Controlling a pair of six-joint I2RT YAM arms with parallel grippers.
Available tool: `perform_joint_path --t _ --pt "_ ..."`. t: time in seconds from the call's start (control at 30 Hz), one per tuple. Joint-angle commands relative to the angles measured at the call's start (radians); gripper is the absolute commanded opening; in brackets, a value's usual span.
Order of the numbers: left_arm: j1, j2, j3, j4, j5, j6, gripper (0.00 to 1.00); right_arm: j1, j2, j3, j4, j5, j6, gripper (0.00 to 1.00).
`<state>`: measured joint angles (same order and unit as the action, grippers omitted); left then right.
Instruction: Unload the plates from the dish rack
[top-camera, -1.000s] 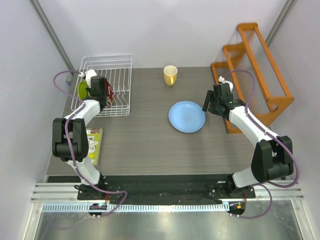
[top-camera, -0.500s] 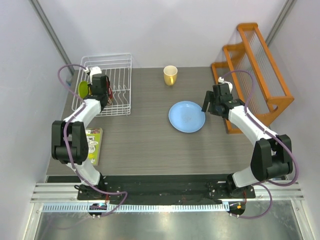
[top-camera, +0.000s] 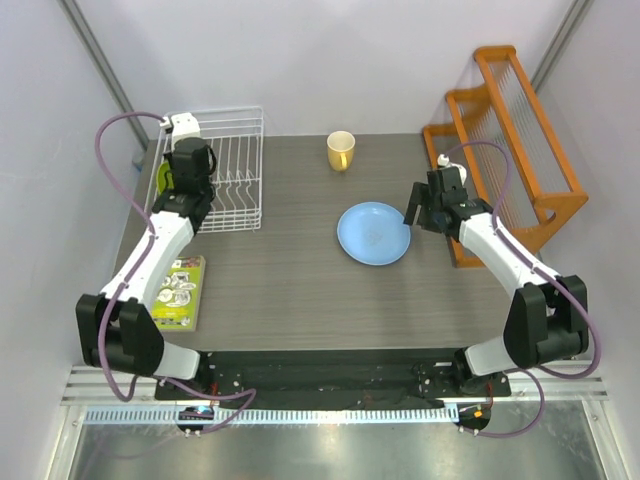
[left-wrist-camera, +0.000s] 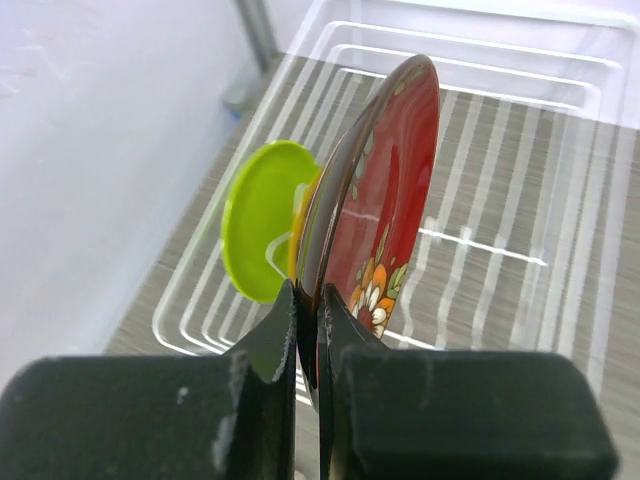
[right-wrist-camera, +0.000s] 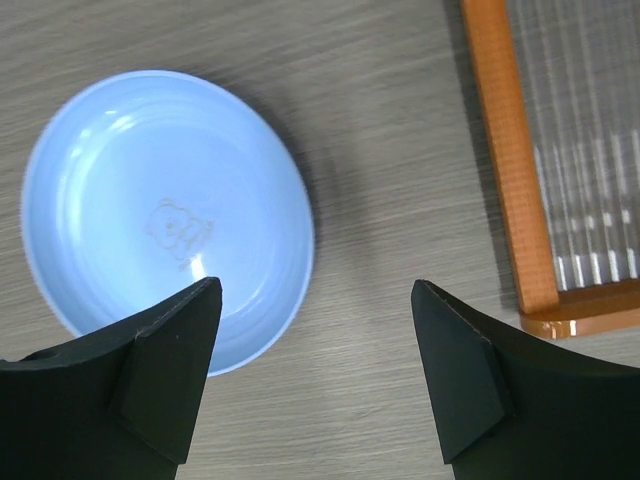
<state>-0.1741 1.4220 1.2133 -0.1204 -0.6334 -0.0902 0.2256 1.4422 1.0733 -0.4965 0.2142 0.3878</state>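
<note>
Clamping the red plate (left-wrist-camera: 385, 200) at its rim, the left pincer (left-wrist-camera: 307, 305) hangs over the dish rack (top-camera: 240, 160); right pincer (right-wrist-camera: 315, 295) gapes.

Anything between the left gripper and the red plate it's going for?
Nothing visible: the left gripper is shut on the rim of the red plate. The green plate stands behind it in the rack.

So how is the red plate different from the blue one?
The red plate stands on edge, pinched by the left gripper at the dish rack; the blue plate lies flat on the table, unheld. Red is dark with flowers; blue is pale with a faint figure. Both are round.
</note>
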Motion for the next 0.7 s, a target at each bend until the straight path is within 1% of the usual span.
perform_joint_path --t 0.0,0.03,0.07,0.13,0.17,0.23,0.27,0.3,0.37,0.4,0.47,0.67 --pt "-0.004 -0.093 0.077 -0.100 0.191 -0.129 0.00 0.024 -0.094 -0.001 0.097 -0.132 0.000 0.82" --pt "-0.004 -0.101 0.077 -0.116 0.260 -0.156 0.00 0.029 -0.103 -0.013 0.122 -0.165 0.006 0.82" --pt "-0.004 -0.106 0.069 -0.137 0.368 -0.187 0.00 0.034 -0.109 -0.024 0.148 -0.197 0.013 0.82" --pt "-0.010 -0.120 0.046 -0.137 0.457 -0.264 0.00 0.052 -0.121 -0.050 0.226 -0.300 0.037 0.82" --pt "-0.011 -0.121 0.014 -0.115 0.539 -0.298 0.00 0.060 -0.123 -0.064 0.251 -0.326 0.046 0.82" --pt "-0.018 -0.123 -0.032 -0.084 0.610 -0.374 0.00 0.084 -0.123 -0.078 0.323 -0.376 0.078 0.82" --pt "-0.022 -0.115 -0.044 -0.052 0.697 -0.396 0.00 0.092 -0.121 -0.093 0.350 -0.387 0.091 0.82" --pt "-0.036 -0.109 -0.055 -0.038 0.722 -0.436 0.00 0.098 -0.118 -0.099 0.393 -0.400 0.103 0.82" --pt "-0.053 -0.094 -0.086 0.008 0.782 -0.470 0.00 0.110 -0.109 -0.127 0.447 -0.443 0.141 0.83" --pt "-0.071 -0.090 -0.096 0.028 0.831 -0.509 0.00 0.115 -0.105 -0.136 0.491 -0.459 0.154 0.83" --pt "-0.088 -0.075 -0.130 0.088 0.866 -0.539 0.00 0.121 -0.085 -0.159 0.580 -0.504 0.193 0.83" --pt "-0.156 -0.044 -0.202 0.244 0.975 -0.660 0.00 0.141 -0.020 -0.187 0.703 -0.570 0.259 0.83"
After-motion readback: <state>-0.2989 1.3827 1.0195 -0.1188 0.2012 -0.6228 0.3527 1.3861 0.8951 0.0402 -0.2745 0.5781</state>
